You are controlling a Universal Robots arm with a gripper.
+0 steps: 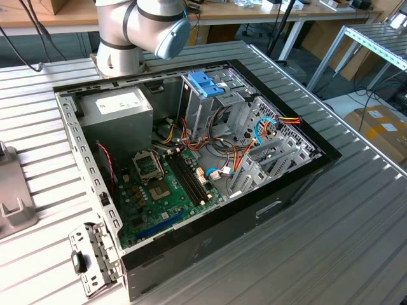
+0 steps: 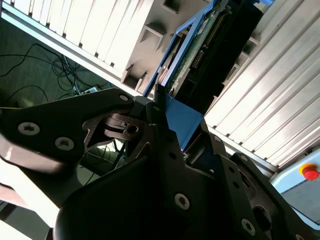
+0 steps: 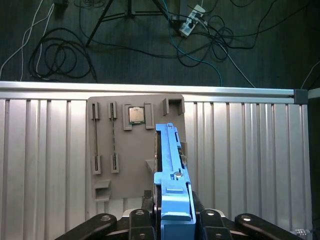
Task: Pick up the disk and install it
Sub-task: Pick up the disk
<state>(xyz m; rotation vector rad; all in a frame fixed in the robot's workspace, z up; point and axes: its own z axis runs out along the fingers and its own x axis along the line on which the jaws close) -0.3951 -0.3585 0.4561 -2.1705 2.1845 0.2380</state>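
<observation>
In the first wrist view the disk (image 3: 171, 170) stands on its edge, its light blue carrier facing the camera, over a grey fixture plate (image 3: 112, 145). My gripper (image 3: 172, 212) is shut on the carrier, with a black finger (image 3: 145, 216) pressed against each side. In the second wrist view the disk (image 2: 197, 52) shows edge-on: blue frame, green circuit board and dark body. There the gripper (image 2: 161, 112) clamps the carrier's blue end. Whether the disk still rests on the plate or hangs just above it, I cannot tell.
The open computer case (image 1: 191, 159) lies on the ribbed metal table (image 1: 356, 241), with a darker blue latch piece (image 1: 206, 82) on its grey drive cage. The fixture plate carries a processor chip (image 3: 136, 115). Cables (image 3: 60, 55) lie on the floor beyond the table edge.
</observation>
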